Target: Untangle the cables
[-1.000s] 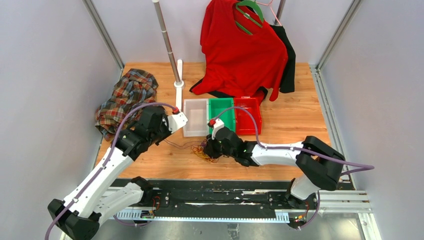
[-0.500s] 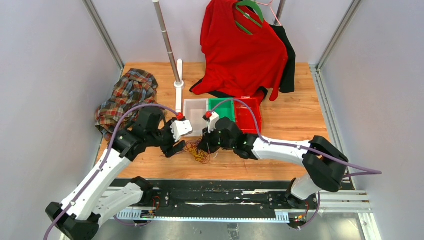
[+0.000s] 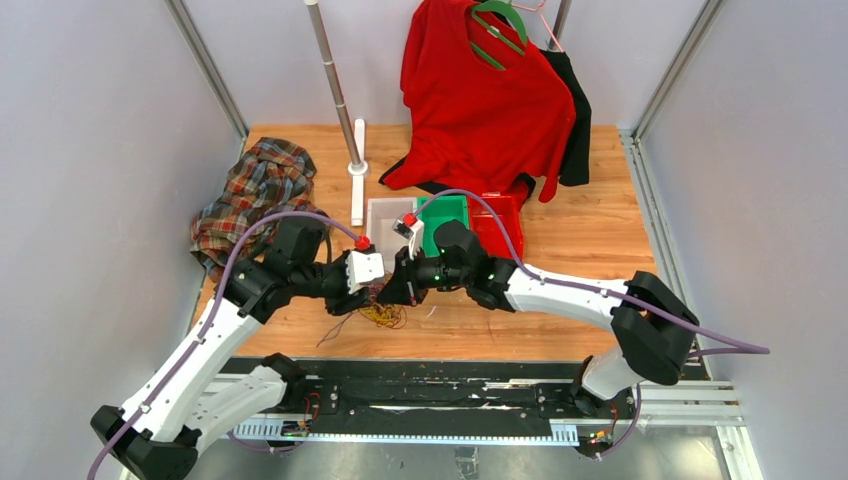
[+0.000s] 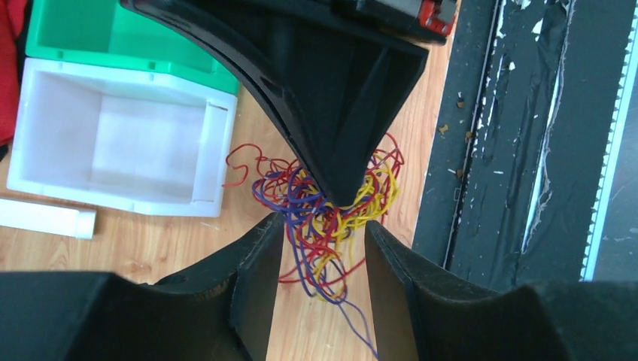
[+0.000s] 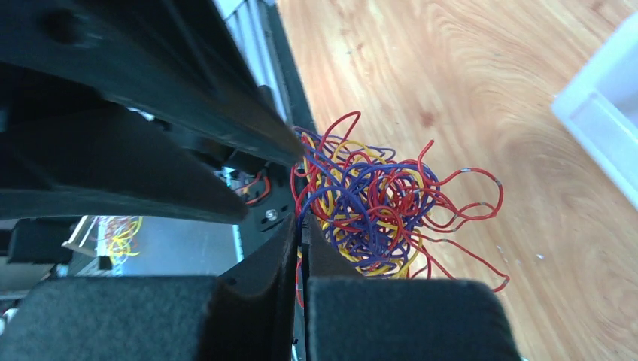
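— Where are your cables (image 3: 383, 313)?
— Centre of the top view, just below the white bin (image 3: 383, 215). The right gripper (image 5: 300, 229) pinches strands, jaws pressed together. The left gripper (image 4: 323, 233) is spread astride the clump, with the right fingers (image 4: 331, 113) blocking its view.

We've got a wooden tabletop (image 3: 600, 250) boxed in by plain pale grey walls (image 3: 100, 150) with aluminium corner posts (image 3: 205, 65), a metal pole (image 3: 335, 85) standing at the back near a red shirt (image 3: 480, 110) on a green hanger (image 3: 500, 25), and a black rail (image 3: 430, 395) along the near edge, all evenly lit.
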`<control>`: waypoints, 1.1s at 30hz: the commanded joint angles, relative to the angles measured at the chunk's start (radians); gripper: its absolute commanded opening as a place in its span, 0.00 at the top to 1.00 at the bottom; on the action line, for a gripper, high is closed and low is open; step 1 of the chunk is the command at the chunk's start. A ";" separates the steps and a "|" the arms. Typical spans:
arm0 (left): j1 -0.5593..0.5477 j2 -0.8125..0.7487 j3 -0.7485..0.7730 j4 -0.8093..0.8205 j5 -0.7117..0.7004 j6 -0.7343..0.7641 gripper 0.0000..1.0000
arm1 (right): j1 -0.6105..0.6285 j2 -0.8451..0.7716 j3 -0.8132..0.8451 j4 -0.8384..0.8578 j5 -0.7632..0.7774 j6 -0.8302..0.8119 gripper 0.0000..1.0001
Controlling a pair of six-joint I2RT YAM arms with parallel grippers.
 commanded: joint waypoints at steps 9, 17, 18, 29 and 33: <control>-0.002 -0.089 -0.098 0.026 -0.016 0.026 0.57 | -0.008 -0.090 0.036 0.097 -0.159 0.065 0.99; -0.001 -0.102 0.010 0.025 0.073 -0.104 0.99 | -0.024 -0.170 0.064 -0.053 -0.097 -0.003 0.99; -0.001 -0.106 0.021 0.026 0.086 -0.130 0.99 | -0.037 -0.193 0.052 -0.061 -0.079 -0.003 0.99; 0.000 -0.158 0.067 0.026 0.009 -0.176 0.99 | -0.129 -0.430 -0.054 -0.148 0.152 -0.040 0.99; -0.001 -0.173 0.062 0.026 -0.029 -0.147 1.00 | -0.137 -0.479 -0.060 -0.171 0.246 -0.064 0.99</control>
